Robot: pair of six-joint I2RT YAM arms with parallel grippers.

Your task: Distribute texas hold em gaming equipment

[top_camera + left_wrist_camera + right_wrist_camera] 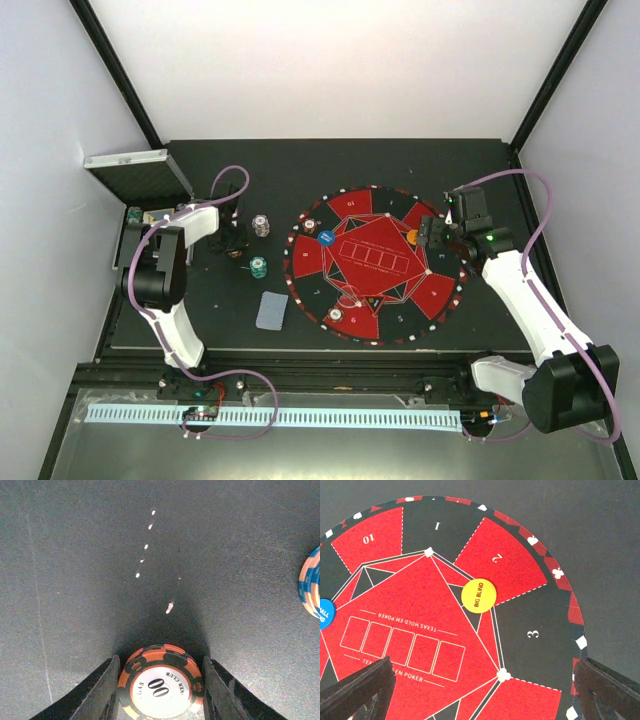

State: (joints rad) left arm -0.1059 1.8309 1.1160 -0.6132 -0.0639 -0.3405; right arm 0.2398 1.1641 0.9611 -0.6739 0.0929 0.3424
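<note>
- Notably, only the left wrist view shows the grip: left tool [161, 659] clenched on red chip stack [160, 685], which stands on the bench [75, 555].
- Right wrist view alone reads "BIG BLIND" on yellow button [479, 594]; right tool [481, 680] released, over mat [420, 605].
- Overhead count: four free stacks, far stack [261, 224], teal stack [259, 267] and two on the mat; one card pile [271, 310]; two buttons, the second a blue button [326, 238].

The left arm [160, 280] is folded at the elbow, well left of the round mat [330, 258]. Its left gripper [238, 243] sits low and points toward the mat, jaws closed on an orange-and-black chip [160, 682]. The right arm [525, 300] reaches forward to the mat's right edge, where the right gripper [432, 232] hangs above the rim with its jaws spread wide.
</note>
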